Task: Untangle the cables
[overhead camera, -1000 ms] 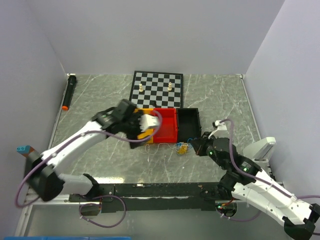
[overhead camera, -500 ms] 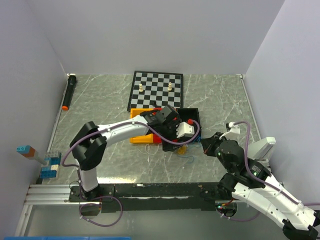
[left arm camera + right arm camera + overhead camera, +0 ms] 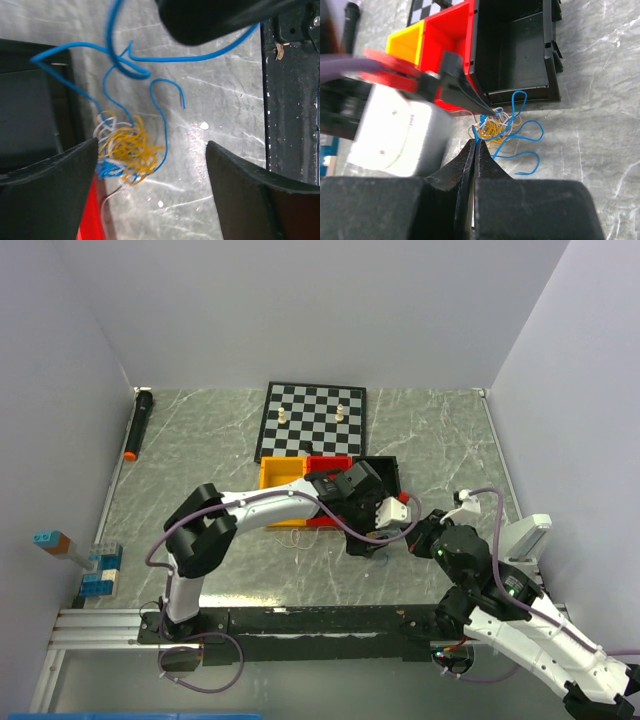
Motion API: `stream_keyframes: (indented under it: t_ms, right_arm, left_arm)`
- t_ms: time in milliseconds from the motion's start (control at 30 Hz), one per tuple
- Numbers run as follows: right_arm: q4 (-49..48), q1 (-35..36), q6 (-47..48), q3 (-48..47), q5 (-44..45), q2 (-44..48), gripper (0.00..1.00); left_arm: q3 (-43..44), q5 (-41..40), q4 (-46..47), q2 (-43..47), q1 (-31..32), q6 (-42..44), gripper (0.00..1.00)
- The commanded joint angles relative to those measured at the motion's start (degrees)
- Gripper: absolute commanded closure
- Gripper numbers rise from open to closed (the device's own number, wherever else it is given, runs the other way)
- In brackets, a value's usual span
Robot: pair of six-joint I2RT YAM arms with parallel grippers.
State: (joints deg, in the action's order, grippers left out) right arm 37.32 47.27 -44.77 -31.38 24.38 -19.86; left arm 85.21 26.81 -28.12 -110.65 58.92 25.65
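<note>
Before black bin, cables clumped, axisless.

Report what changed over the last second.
The left arm swung right from over the yellow bin and red bin to the cables. The open left gripper now straddles the tangle. The right arm drew slightly back and right. The right gripper stayed shut, apparently pinching a blue strand. The chessboard and pieces did not move.

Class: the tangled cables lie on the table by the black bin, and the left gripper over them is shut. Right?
No: the left gripper is open, jaws wide apart over the cables, as the left wrist view shows. The rest holds.
</note>
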Motion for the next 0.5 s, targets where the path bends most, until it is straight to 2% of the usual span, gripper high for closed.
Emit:
stream_keyframes:
  t_ms: [0, 67, 200, 300, 367, 400, 467]
  right_arm:
    - [0.65, 0.28, -1.63, 0.79, 0.14, 2.19, 1.00]
    - [1.00, 0.28, -1.89, 0.88, 0.14, 2.72, 1.00]
    - [1.70, 0.28, -2.42, 0.97, 0.05, 2.89, 1.00]
    - [2.49, 0.28, -2.77, 0.88, 0.58, 3.42, 1.00]
    - [3.11, 0.28, -2.95, 0.62, 1.28, 3.60, 1.00]
    - [3.46, 0.46, -2.86, 0.44, 1.63, 3.68, 1.00]
    - [4.42, 0.28, -2.86, -0.26, 2.77, 3.95, 1.00]
  left_arm:
    - [0.84, 0.54, 2.97, -1.76, 0.23, 0.80, 0.17]
    - [-0.48, -1.40, 4.91, -1.94, 0.15, 0.98, 0.24]
    - [-1.89, -6.14, 8.16, -2.11, 0.06, 0.37, 0.49]
    - [-3.29, -7.64, 8.87, -1.50, -0.12, 0.54, 0.70]
    - [-4.52, -8.35, 8.87, -0.97, -0.12, 0.63, 0.92]
    - [-5.05, -8.87, 8.96, -0.80, -0.20, 0.37, 0.99]
    - [-5.84, -8.27, 7.73, -0.18, -0.38, 0.37, 0.99]
